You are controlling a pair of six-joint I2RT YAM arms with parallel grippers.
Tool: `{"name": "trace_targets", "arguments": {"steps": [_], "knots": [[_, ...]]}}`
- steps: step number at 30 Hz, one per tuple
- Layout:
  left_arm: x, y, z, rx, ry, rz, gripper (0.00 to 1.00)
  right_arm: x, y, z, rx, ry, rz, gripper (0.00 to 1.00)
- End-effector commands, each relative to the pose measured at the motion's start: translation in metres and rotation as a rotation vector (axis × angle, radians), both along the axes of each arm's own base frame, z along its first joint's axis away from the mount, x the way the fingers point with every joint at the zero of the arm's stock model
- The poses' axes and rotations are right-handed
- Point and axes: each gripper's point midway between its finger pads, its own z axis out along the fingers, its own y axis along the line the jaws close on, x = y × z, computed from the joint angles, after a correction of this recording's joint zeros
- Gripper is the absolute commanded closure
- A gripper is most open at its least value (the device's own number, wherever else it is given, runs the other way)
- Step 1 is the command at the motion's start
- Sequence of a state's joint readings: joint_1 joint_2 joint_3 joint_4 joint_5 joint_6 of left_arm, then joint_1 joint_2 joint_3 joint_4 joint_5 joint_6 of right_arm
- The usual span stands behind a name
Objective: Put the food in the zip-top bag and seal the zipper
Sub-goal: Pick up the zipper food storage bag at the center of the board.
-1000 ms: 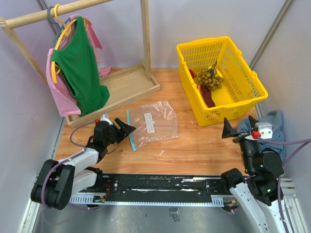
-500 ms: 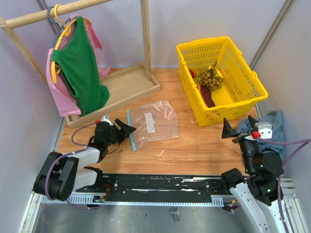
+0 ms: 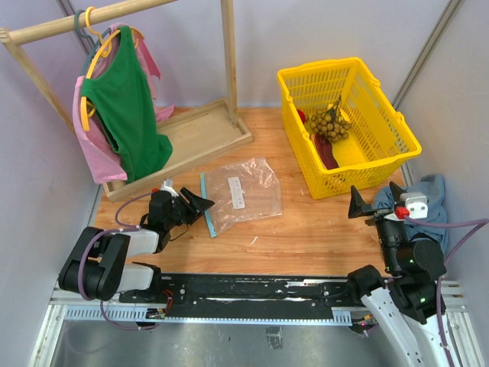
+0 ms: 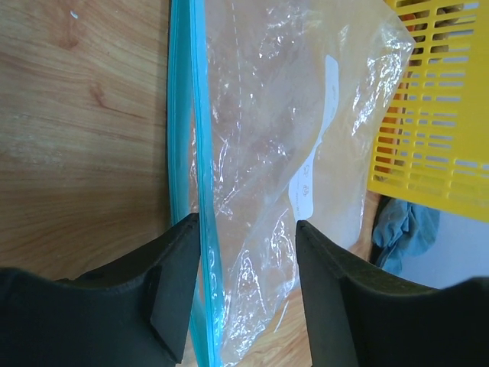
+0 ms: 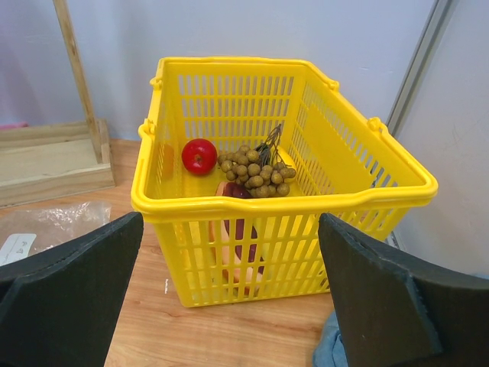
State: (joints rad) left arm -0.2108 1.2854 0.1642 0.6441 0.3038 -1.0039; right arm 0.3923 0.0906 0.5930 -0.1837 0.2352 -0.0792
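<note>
- Left hand (image 4: 246,229): fingers spread, low at the middle of the 9 o'clock edge of the zip-top bag (image 3: 243,193). The bag's edge lies between them, unpinched, with the zipper (image 4: 197,153) just beside one finger.
- Zip-top bag: flat on the bench (image 3: 306,229), zipper along its 9 o'clock edge.
- Food: in the yellow basket (image 5: 283,200) at the bag's 2 o'clock. A longan bunch (image 5: 256,177), a red round fruit (image 5: 199,155) and a dark red piece (image 3: 327,153) are visible.
- Right hand (image 3: 376,200): fingers spread wide, at the basket's 5 o'clock, apart from it.
</note>
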Motion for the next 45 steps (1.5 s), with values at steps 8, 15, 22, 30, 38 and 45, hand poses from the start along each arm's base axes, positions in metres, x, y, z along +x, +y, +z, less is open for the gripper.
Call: {"name": "trace_targets", "arguments": {"steps": [8, 15, 22, 30, 38, 45], "knots": [[0.004, -0.010, 0.000, -0.084, -0.014, -0.031, 0.50, 0.002, 0.002, 0.003, -0.006, -0.016, 0.007, 0.02], [0.005, -0.018, 0.011, -0.149, -0.048, -0.065, 0.77, 0.002, 0.006, 0.004, -0.011, -0.008, 0.029, 0.02], [0.011, -0.012, 0.038, -0.058, -0.124, -0.067, 1.00, 0.005, 0.015, 0.008, -0.034, 0.034, 0.067, 0.02], [0.023, 0.017, 0.118, 0.189, -0.295, -0.010, 1.00, 0.020, 0.037, 0.015, -0.045, 0.122, 0.151, 0.02], [0.024, 0.025, 0.187, 0.385, -0.338, -0.091, 1.00, 0.041, 0.092, 0.011, -0.070, 0.281, 0.391, 0.02], [0.019, 0.039, 0.231, 0.575, -0.349, -0.112, 1.00, 0.062, 0.137, 0.014, -0.003, 0.386, 0.559, 0.01]]}}
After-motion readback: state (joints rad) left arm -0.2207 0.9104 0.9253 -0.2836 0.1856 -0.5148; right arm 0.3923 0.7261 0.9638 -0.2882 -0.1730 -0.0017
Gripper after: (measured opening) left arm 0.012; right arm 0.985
